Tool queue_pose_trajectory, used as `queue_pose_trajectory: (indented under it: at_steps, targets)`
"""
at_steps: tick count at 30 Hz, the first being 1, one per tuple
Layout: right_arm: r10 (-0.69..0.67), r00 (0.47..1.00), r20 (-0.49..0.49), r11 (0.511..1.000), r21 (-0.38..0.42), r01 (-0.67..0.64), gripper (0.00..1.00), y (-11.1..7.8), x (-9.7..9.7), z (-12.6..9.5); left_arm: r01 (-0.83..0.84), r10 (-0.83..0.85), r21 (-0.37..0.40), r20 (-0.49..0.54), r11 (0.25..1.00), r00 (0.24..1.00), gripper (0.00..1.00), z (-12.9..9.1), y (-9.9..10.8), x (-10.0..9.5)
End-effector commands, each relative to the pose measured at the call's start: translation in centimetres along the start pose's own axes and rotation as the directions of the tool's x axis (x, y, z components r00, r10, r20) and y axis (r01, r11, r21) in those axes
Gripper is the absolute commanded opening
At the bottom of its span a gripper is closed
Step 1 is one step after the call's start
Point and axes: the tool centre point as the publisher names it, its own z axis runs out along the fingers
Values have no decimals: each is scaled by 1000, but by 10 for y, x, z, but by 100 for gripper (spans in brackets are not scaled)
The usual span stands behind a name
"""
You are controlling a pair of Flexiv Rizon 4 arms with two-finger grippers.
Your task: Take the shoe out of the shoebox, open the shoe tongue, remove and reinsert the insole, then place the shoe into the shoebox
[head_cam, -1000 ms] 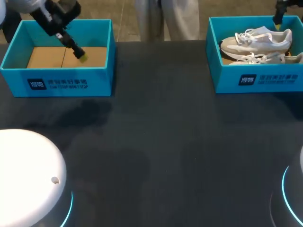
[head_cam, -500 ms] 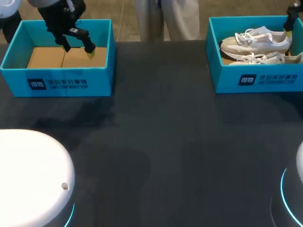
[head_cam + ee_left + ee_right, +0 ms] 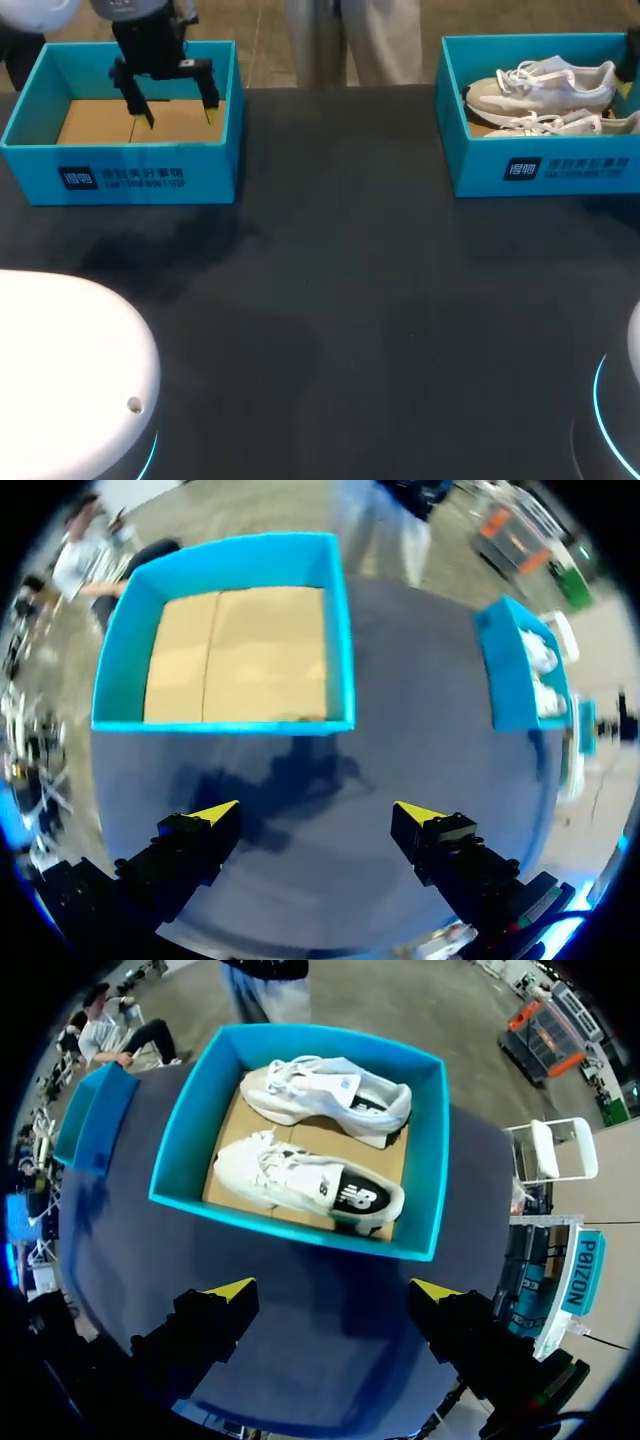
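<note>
Two white sneakers lie side by side in the teal shoebox at the table's far right: one shoe toward the back, the other shoe in front. In the right wrist view my right gripper hangs open high above that shoebox, with both sneakers ahead of its fingers. My left gripper is open over the empty teal box at the far left. In its wrist view the left gripper holds nothing, and the empty box with a bare cardboard floor lies ahead.
The dark tabletop stretches between the two boxes. White rounded arm bases sit at the near left and near right corners. The shoebox shows off to the side in the left wrist view.
My left gripper has turned and shifted right above the empty box, its fingers now side by side. My right gripper has slid right, almost out of the head view.
</note>
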Motion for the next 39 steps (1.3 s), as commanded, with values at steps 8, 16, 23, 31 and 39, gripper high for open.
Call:
queue_pose_trajectory:
  at_steps: [8,16,23,31,39]
  targets:
    - [1,1000,-12,1000,27,-1,100,-19,-2,8,669,-660,-83,112,738,742,100,20,-18,-2]
    - [-34,999,-21,999,18,34,100,-25,0,17,555,-549,-79,83,828,832,100,19,-7,3]
    - [-44,999,-26,999,26,45,100,-24,2,23,352,-354,-130,10,927,935,100,22,-5,12]
    - [-54,998,-28,998,17,54,100,-23,6,25,185,-183,-97,31,978,983,100,19,-5,14]
    - [-57,998,-30,998,20,57,100,-29,10,24,69,-61,-71,102,995,993,100,17,-2,11]
